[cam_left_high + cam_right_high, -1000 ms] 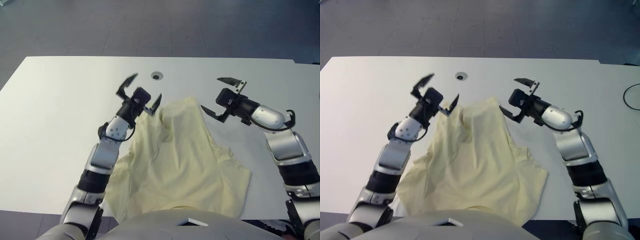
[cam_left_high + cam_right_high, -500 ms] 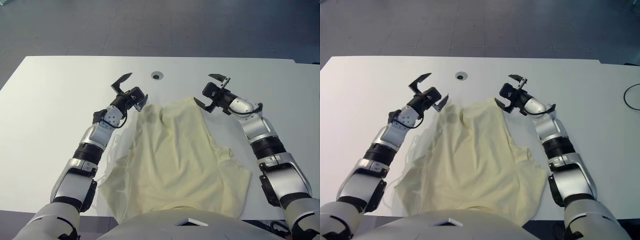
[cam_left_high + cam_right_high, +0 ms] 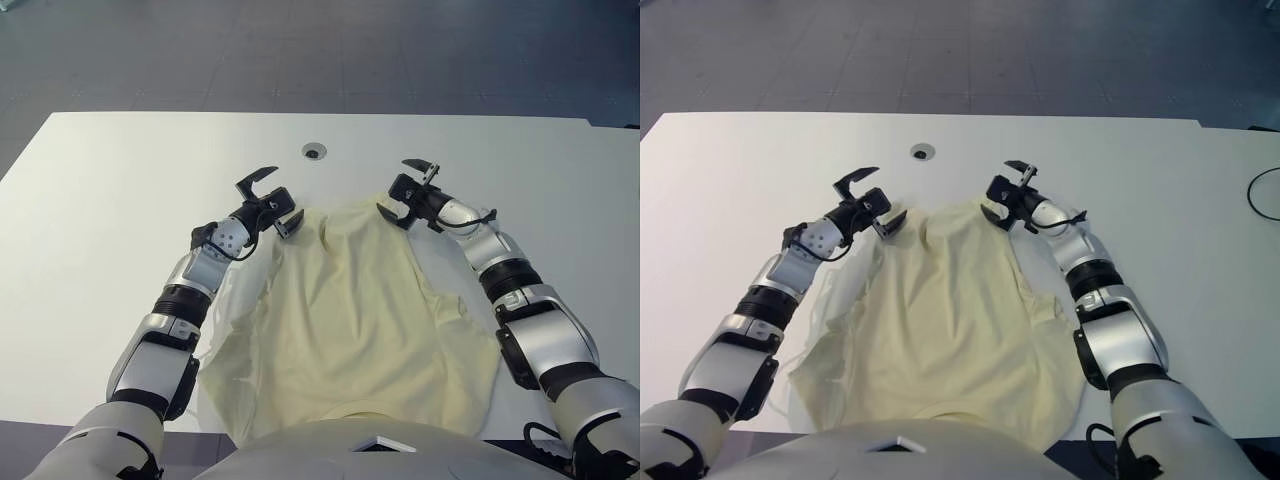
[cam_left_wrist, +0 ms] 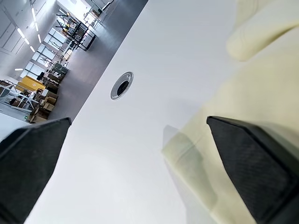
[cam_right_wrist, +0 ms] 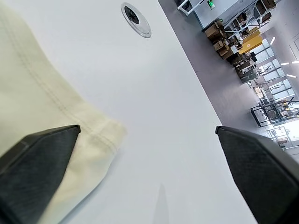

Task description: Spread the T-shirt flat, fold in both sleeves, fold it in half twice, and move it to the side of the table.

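The limp, light T-shirt was judged best pinched at the hem corners lying just under the left pincer and right pincer, both released.

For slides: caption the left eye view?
Both open: left end effector and right end effector at far corners of the T-shirt.

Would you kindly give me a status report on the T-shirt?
Open: left gripper, right gripper, at far corners of the T-shirt. It lies rumpled, not yet flat. Beyond it a cable hole, out of the way.
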